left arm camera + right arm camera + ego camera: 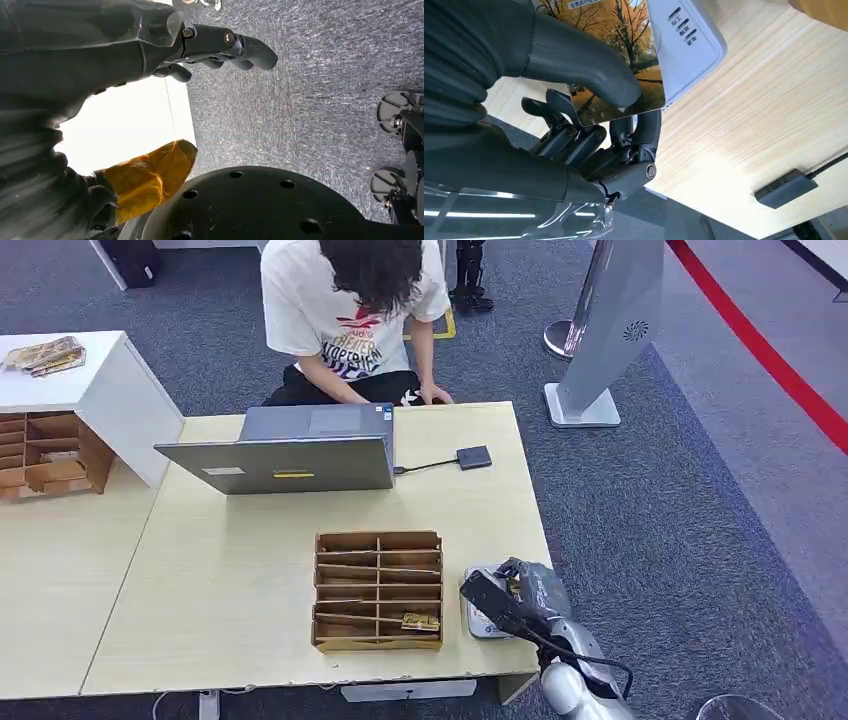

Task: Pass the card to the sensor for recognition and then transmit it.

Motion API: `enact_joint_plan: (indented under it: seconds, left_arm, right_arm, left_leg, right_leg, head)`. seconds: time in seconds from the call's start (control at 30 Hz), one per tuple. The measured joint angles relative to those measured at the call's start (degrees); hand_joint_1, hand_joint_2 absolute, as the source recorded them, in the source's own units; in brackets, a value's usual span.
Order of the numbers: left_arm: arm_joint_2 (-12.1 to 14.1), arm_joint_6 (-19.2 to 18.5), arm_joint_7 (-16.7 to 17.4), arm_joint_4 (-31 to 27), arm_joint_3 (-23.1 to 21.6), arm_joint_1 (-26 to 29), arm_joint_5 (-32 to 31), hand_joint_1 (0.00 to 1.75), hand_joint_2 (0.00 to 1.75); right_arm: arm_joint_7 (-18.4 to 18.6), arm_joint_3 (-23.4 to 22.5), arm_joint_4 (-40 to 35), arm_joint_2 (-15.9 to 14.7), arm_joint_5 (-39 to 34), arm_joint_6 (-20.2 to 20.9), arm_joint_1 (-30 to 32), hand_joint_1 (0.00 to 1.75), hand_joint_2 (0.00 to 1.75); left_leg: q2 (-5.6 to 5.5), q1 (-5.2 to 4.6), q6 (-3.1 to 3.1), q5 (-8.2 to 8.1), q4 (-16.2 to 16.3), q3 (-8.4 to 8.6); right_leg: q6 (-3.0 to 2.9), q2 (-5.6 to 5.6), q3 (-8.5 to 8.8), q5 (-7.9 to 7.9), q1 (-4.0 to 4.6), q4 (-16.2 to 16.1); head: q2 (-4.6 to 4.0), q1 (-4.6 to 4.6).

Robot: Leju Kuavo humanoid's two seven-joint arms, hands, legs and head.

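Here the right robot hand pinches the card between thumb and fingers, its autumn-tree face lying flat over the white sensor at the near right corner of the counter, so card and reader already overlap. The left robot hand hangs over the carpet with fingers open, holding nothing, so the right is far nearer. Small printed characters mark the sensor and the card's edge, too small to read.
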Motion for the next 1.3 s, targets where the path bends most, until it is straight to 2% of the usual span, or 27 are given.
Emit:
enact_joint_plan:
  seconds: [1.3]
  left_arm:
    - [0.00, 0.02, 0.00, 0.00, 0.00, 0.00, 0.28, 0.00, 1.75]
  right_arm:
    - [0.00, -0.22, 0.57, 0.24, 0.68, 0.00, -0.23, 1.75, 1.75]
  left_leg:
    - [0.00, 0.00, 0.00, 0.00, 0.00, 0.01]
  right_leg:
    - [0.00, 0.00, 0.01, 0.00, 0.00, 0.00]
  head:
    - [0.00, 0.00]
